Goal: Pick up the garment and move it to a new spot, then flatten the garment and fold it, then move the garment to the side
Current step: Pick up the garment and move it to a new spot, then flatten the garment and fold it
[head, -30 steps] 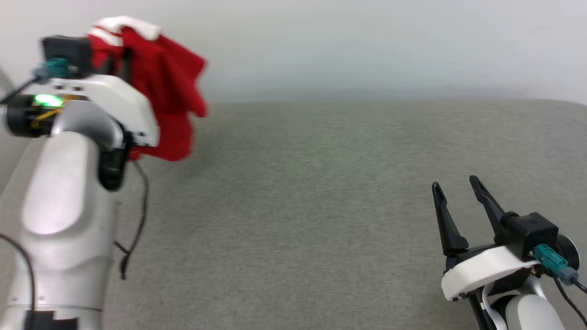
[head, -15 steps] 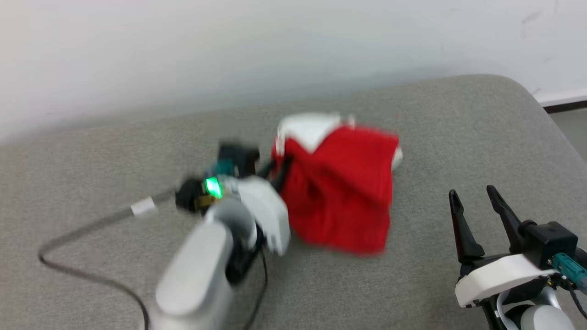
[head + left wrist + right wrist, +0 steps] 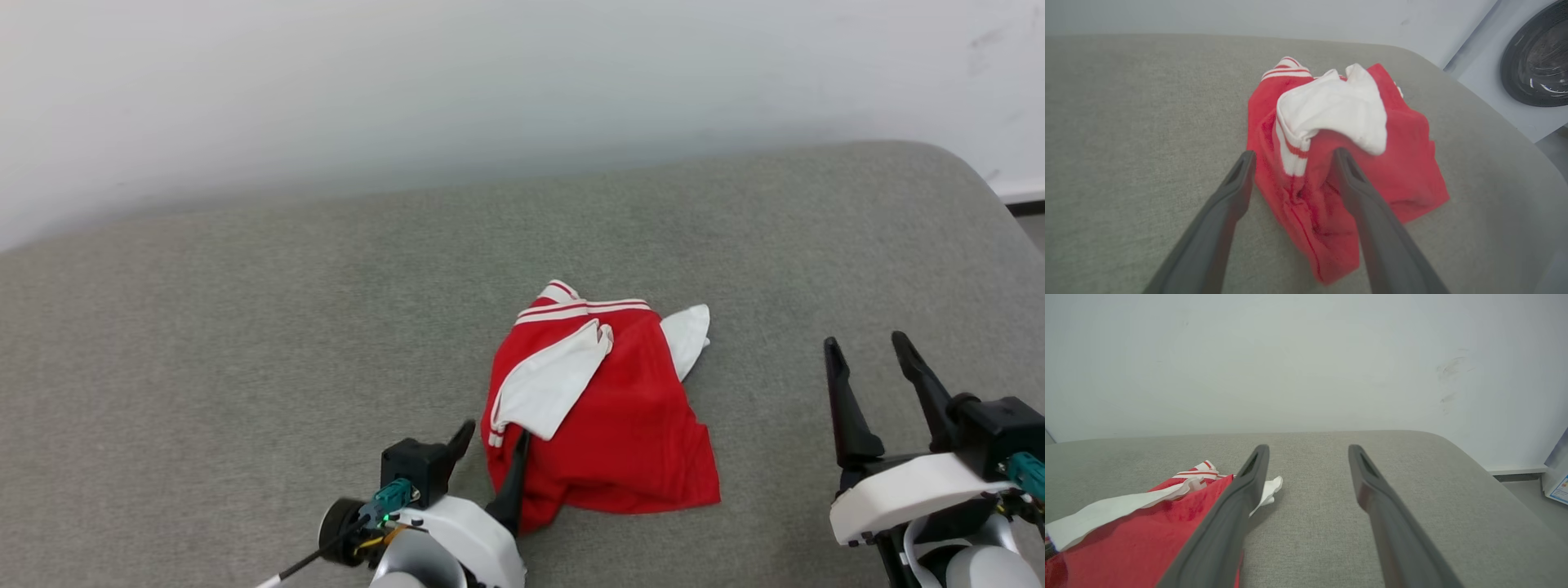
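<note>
Garment at two o'clock of the spread left gripper, touching it; spread, empty right gripper farther, at its three o'clock

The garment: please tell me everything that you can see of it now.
The garment is a bright red T-shirt of soft cloth with white sleeves and red-and-white striped trim. It lies crumpled in a loose heap on the grey cushioned surface, one white sleeve folded across the top. The open left gripper straddles its near edge; nothing holds it.
</note>
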Motion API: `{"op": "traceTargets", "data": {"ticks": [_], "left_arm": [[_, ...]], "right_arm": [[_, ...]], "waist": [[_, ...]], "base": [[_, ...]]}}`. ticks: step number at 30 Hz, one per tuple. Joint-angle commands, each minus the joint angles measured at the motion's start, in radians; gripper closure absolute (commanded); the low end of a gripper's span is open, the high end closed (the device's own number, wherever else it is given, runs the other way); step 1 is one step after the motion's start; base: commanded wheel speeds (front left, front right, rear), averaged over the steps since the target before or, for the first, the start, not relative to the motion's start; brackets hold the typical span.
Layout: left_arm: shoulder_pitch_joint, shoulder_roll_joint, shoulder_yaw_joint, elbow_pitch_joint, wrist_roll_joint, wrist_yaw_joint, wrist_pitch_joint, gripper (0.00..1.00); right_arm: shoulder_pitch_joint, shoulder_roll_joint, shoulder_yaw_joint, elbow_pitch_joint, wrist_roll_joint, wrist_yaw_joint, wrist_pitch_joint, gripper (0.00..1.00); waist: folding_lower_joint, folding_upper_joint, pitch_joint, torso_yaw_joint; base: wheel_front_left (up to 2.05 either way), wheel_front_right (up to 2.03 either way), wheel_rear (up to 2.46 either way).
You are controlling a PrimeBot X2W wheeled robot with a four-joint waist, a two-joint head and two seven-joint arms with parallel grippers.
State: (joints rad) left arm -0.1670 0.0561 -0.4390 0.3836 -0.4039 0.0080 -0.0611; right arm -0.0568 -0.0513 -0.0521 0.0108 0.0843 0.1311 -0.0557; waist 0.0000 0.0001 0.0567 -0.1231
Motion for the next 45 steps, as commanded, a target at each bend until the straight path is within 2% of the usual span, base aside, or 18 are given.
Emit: {"op": "traceTargets", "data": {"ticks": [1, 5, 11, 19, 25, 33, 45], "left_arm": [[-0.005, -0.001, -0.001, -0.034, 0.023, 0.017, -0.046, 0.0], [-0.031, -0.001, 0.004, -0.1, 0.053, 0.051, -0.131, 0.0], [-0.065, 0.041, 0.057, -0.16, 0.081, 0.1, -0.169, 0.0], [-0.018, 0.182, 0.165, -0.171, 0.106, 0.165, -0.174, 0.0], [0.045, 0.241, 0.183, -0.203, 0.097, 0.165, -0.145, 0.0], [0.101, 0.245, 0.173, -0.235, 0.073, 0.163, -0.112, 0.0], [0.082, 0.252, 0.17, -0.272, 0.069, 0.178, -0.088, 0.0]], "right_arm": [[0.016, 0.001, -0.008, 0.001, -0.004, -0.001, 0.003, 0.0], [0.025, 0.001, -0.02, -0.006, -0.009, -0.001, 0.013, 0.0], [0.038, 0.001, -0.03, -0.027, -0.015, -0.001, 0.027, 0.0], [0.064, 0.001, -0.012, -0.037, 0.0, -0.001, 0.038, 0.0], [0.099, 0.001, 0.001, -0.04, 0.025, -0.001, 0.042, 0.0], [0.105, 0.001, 0.017, -0.048, 0.027, -0.001, 0.048, 0.0], [0.098, 0.001, 0.022, -0.047, 0.026, -0.001, 0.05, 0.0]], "waist": [[0.0, -0.0001, -0.019, 0.021], [0.0, -0.0001, -0.049, 0.045], [0.0, -0.0001, -0.064, 0.074], [0.0, -0.0001, -0.076, 0.083], [0.0, -0.0001, -0.089, 0.079], [0.0, -0.0001, -0.096, 0.082], [0.0, -0.0001, -0.096, 0.085]], "base": [[0.0, 0.0, 0.0], [0.0, 0.0, 0.0], [0.0, 0.0, 0.0], [0.0, 0.0, 0.0], [0.0, 0.0, 0.0], [0.0, 0.0, 0.0], [0.0, 0.0, 0.0]]}}
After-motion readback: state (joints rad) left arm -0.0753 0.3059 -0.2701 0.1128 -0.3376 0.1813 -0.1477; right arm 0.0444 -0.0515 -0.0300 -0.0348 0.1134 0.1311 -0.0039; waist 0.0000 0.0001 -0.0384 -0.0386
